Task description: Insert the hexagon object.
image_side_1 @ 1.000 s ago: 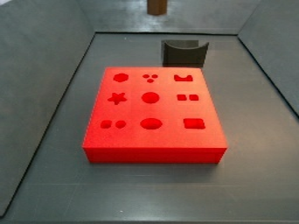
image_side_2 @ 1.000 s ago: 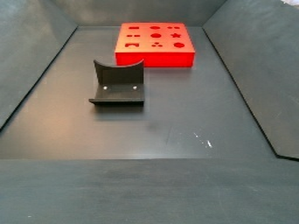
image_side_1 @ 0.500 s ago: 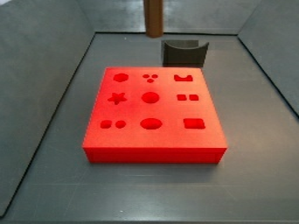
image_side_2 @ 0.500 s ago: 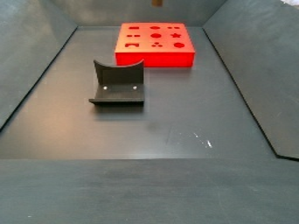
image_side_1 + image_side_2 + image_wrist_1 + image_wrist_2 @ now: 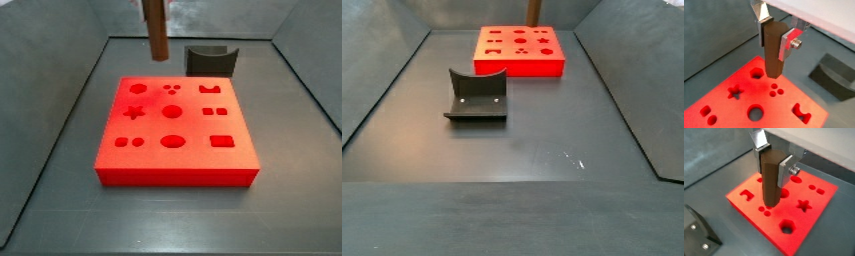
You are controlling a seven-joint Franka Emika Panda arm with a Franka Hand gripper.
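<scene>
Hexagon object hangs upright in the gripper, its upper part clamped between the two flat silver fingers, its lower end free in the air above the red block. In both wrist views the brown peg is dark and slim, and its tip sits over the region of the block near the hexagonal hole (whether it is lined up with that hole cannot be told). In the wrist view from the opposite side, the peg crosses in front of the round hole and the small dots, with the star cutout and a hexagonal hole nearby.

In a side view the peg shows as a brown vertical bar above the far left edge of the red block, clear of its top face; the gripper's fingertips show at the top edge there. The dark curved holder stands on the surface just behind the block. In the side view from the opposite end, the peg rises above the block, and the holder stands well apart in front of it.
</scene>
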